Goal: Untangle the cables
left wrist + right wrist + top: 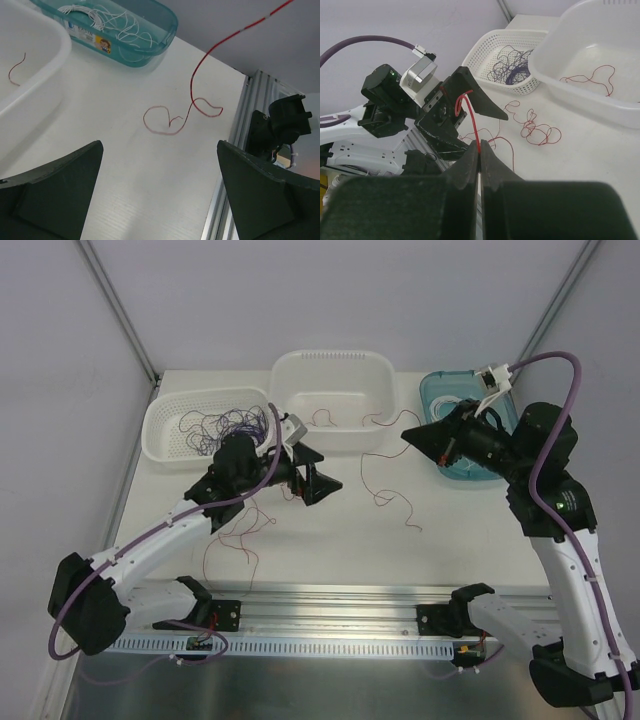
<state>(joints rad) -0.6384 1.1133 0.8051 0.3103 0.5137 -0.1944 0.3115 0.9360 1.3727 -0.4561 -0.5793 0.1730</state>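
At the far left the basket holds the purple cables in one dense tangle. Part of it is covered by the left arm, so I cannot tell how many strands there are. Loose red cables lie on the worktop in front of the basket, near that arm's elbow.

The left gripper stands wide open and holds nothing, its fingers pointing right across the worktop.

The next move turns on the red cable. It lies to the right of the left gripper and above it. From up at the right it drops steeply to a small double loop on the worktop, just ahead of the open fingers, so its long axis is close to upright. The left gripper is the nearer free one, and I judge it would have to close across the strand rather than along it.

Behind this, the tub has a few red strands in it.

The right gripper is clenched on the upper end of that red cable, the strand pinched at the fingertips.

At the far right the teal box holds the white cables.

In the right wrist view the cable arches up close to the left fingers, but I cannot tell whether it touches them. From above, the strand between the grippers is thin but can be traced, and its free end can be picked out.
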